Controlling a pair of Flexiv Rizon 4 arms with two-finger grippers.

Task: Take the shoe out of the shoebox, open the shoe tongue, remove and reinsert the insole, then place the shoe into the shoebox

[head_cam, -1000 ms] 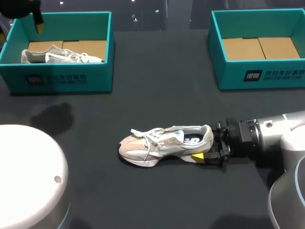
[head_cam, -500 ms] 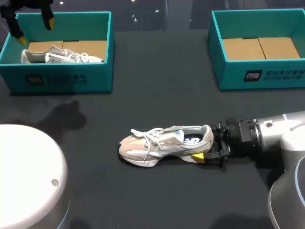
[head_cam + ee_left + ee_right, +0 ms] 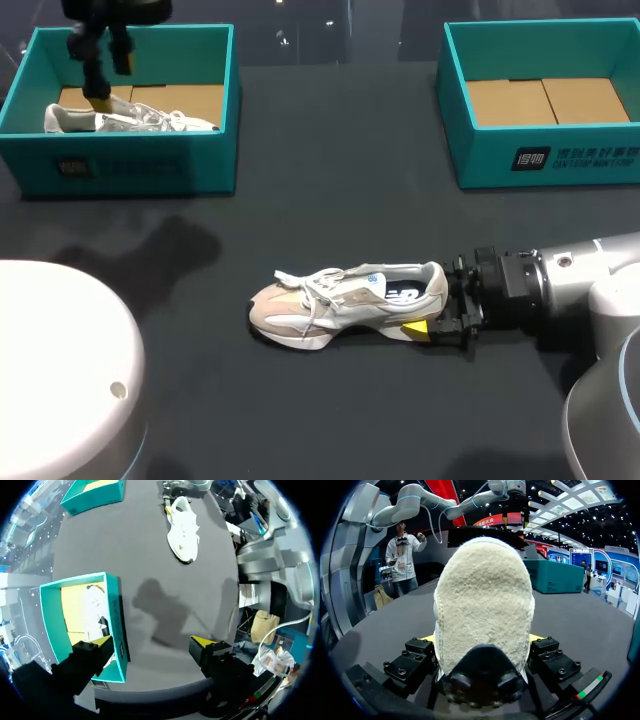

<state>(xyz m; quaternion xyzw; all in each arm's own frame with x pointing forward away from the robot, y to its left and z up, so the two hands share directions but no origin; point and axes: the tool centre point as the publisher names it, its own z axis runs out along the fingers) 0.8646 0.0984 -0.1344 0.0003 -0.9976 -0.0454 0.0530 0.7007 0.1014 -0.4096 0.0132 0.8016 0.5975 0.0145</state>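
My right gripper [image 3: 438,305] clamps the heel of the shoe [image 3: 345,305], upright on the table [image 3: 330,200], toe pointing away. My left gripper [image 3: 152,642] hangs open over the left shoebox [image 3: 130,165].

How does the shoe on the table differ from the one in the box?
The shoe on the table lies in the open, its heel gripped by the right gripper; the shoe in the box sits inside the left shoebox, and no gripper touches it. Both are pale lace-up sneakers.
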